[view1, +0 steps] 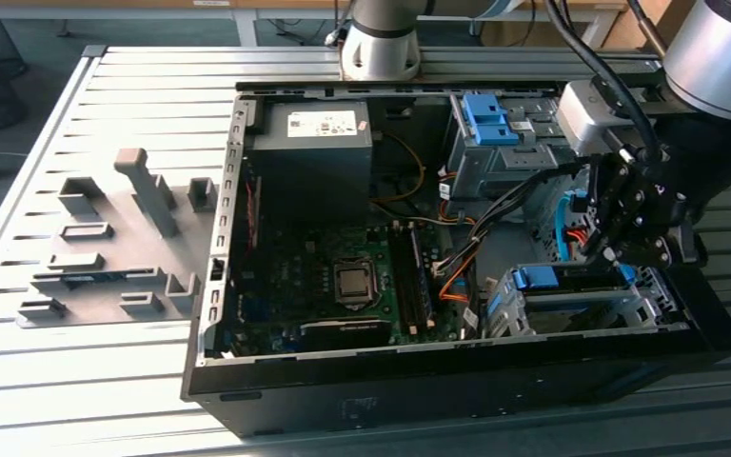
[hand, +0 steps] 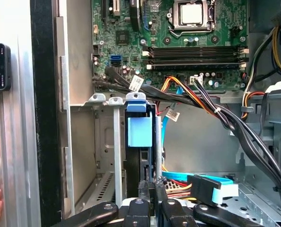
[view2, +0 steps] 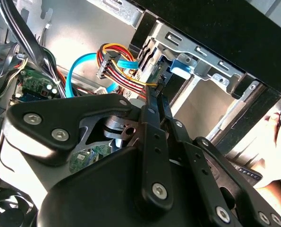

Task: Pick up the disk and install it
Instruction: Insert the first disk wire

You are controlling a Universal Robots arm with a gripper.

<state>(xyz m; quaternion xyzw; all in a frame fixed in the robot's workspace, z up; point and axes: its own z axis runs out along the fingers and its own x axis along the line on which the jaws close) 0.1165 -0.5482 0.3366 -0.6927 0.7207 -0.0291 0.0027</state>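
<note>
The disk [view1: 566, 279] sits in the grey drive cage [view1: 556, 309] at the front corner of the open computer case, on the exterior view's right. Its blue rail end [hand: 139, 128] faces out of the slot, and the dark body [hand: 141, 163] runs back behind it. My gripper [view1: 622, 253] hangs just above the cage, over the disk's blue end. In both wrist views the two black fingers [view2: 157, 101] lie close together, not fully shut, most likely with something thin held between them. In the first wrist view the gripper [hand: 153, 185] rests close against the cage's thin metal post.
The black case [view1: 467, 390] holds a motherboard [view1: 340, 276], a grey power supply [view1: 308, 143], a bare blue bracket [view1: 486, 119] and loose cables [hand: 216, 111]. A grey fixture tray [view1: 111, 238] lies at the exterior view's left. A person's hand [view2: 278, 142] rests by the case edge.
</note>
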